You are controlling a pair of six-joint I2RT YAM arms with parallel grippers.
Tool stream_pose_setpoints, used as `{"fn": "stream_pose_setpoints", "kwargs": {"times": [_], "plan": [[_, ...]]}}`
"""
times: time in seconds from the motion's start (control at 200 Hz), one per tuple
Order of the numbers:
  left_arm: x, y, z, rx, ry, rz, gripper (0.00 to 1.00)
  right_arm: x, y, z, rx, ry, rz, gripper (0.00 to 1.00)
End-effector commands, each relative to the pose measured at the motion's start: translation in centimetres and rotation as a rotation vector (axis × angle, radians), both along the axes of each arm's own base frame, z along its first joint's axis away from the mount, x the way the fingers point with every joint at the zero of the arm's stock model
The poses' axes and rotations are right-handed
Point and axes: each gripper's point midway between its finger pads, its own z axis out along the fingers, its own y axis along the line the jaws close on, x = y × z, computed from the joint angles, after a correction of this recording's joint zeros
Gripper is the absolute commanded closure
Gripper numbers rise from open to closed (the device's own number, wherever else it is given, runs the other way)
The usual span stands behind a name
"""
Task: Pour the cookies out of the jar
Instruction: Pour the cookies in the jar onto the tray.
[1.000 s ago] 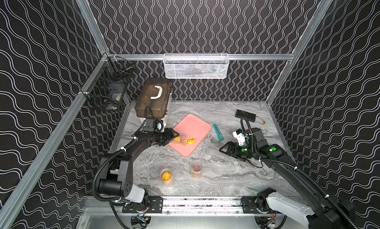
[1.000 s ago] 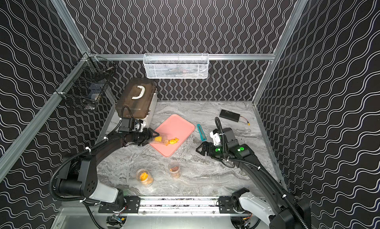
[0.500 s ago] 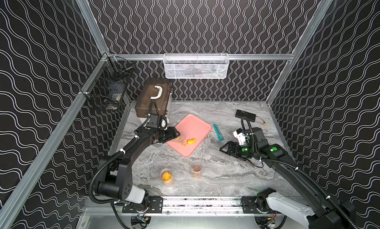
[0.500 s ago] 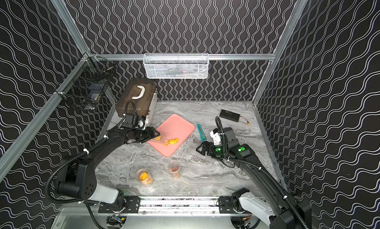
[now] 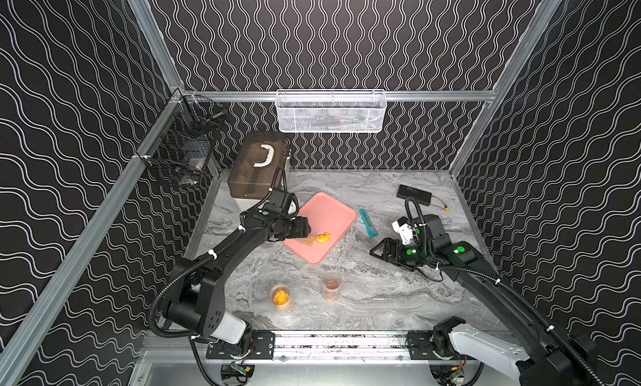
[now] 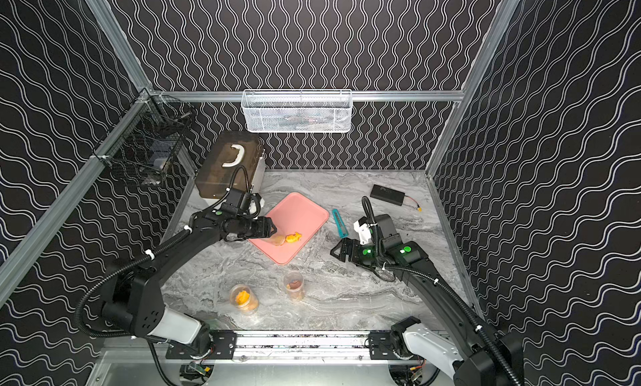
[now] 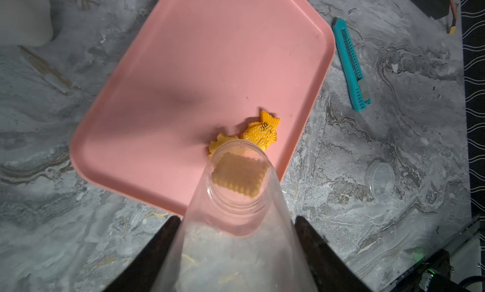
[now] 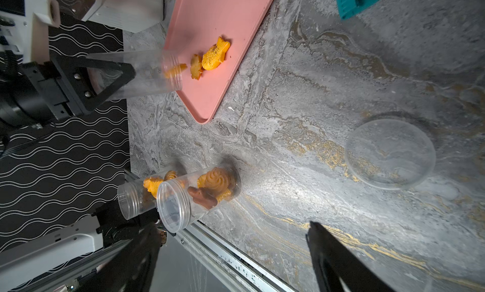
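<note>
Pink plastic tray (image 5: pixel 326 210) lies slantwise in the middle of the grey marble table (image 5: pixel 381 297). The left gripper (image 7: pixel 236 219) is clamped on a clear jar (image 8: pixel 149 72), one black finger on each side of its wall. The jar is tipped over, with its mouth above the tray's front part, close to the rim.

One pale rectangular biscuit (image 7: pixel 238 176) sits across the jar's mouth and fills much of it. Two orange cookies are on the tray: a fish-shaped cookie (image 7: pixel 261 134) and a smaller cookie (image 7: pixel 221 143), touching each other and lying directly before the mouth. From the left wrist view the jar rim hides part of the smaller one.

The right gripper (image 8: pixel 233 226) hangs low over the table at the right of the tray, its jaws wide apart and holding nothing. A clear round lid (image 8: pixel 391 154) lies flat on the marble near it.

Two more open jars stand upright near the front rail, just beside each other: one jar with orange cookies (image 5: pixel 281 297) and one jar with brown and orange cookies (image 5: pixel 331 285). A teal utility knife (image 5: pixel 368 223) lies just beside the tray's right edge. Farther back are a black box with wires (image 5: pixel 414 194) and a brown case with a white handle (image 5: pixel 258 169); the case is close behind the left arm. A white mesh basket (image 5: pixel 331 112) and a black wire basket (image 5: pixel 184 152) hang on the walls.
</note>
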Motion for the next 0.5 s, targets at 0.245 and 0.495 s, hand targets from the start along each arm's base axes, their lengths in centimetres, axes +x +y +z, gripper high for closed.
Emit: {"fn": "stream_pose_setpoints", "kwargs": {"times": [0.245, 0.495], "plan": [[0.5, 0.3, 0.1, -0.009, -0.012, 0.013, 0.71, -0.2, -0.3, -0.1, -0.012, -0.008, -0.003, 0.09], [0.8, 0.8, 2.3, -0.116, -0.025, 0.031, 0.71, -0.3, -0.4, -0.2, -0.015, -0.008, -0.003, 0.09]]}}
